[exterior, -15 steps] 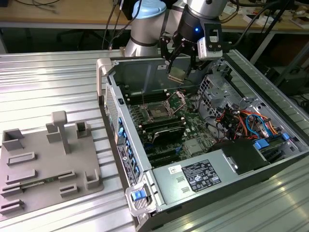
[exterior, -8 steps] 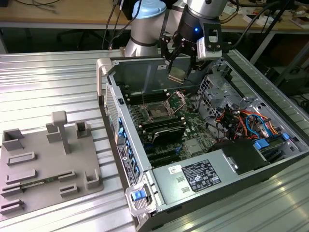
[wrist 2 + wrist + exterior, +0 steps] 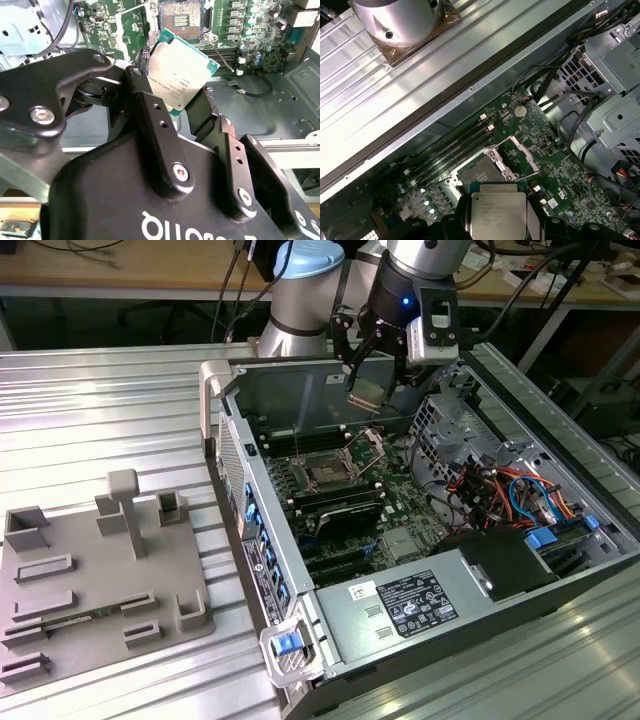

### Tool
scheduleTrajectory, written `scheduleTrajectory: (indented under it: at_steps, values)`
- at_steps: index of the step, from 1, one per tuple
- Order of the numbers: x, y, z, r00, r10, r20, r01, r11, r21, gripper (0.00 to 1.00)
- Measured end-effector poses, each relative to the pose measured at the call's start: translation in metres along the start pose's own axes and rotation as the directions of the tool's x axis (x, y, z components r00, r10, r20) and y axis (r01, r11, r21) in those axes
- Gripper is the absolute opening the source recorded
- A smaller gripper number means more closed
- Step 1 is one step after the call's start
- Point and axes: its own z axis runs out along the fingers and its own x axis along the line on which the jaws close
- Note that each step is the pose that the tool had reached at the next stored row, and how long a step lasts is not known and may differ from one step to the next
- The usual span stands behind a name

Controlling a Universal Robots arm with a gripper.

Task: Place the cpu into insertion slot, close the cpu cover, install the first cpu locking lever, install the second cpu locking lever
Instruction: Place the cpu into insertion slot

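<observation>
Claw (image 3: 172, 87) tight on cpu (image 3: 182, 70); exterior view: both well above insertion slot (image 3: 325, 472).

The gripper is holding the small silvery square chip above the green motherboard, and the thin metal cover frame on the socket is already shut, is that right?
Not quite: the thin silver metal cover frame is swung open, leaving the small square socket exposed, as the first wrist view shows. The gripper does hold the silvery-grey square chip above the green motherboard.
</observation>
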Motion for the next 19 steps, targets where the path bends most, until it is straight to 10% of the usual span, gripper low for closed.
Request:
scheduleTrajectory:
  at_steps: [10,14,17,19]
  values:
    - [0.0,-0.0001,0.0015,0.9902,0.139,0.0123,-0.139,0.9903,-0.0036,0.54]
    - [-0.0001,-0.0002,0.0021,0.9815,0.191,0.0167,-0.191,0.9816,-0.0054,0.54]
    - [-0.0001,-0.0003,0.0028,0.9653,0.26,0.0226,-0.26,0.9656,-0.0081,0.54]
    - [-0.0001,-0.0003,0.0029,0.9627,0.27,0.0235,-0.27,0.963,-0.0084,0.54]
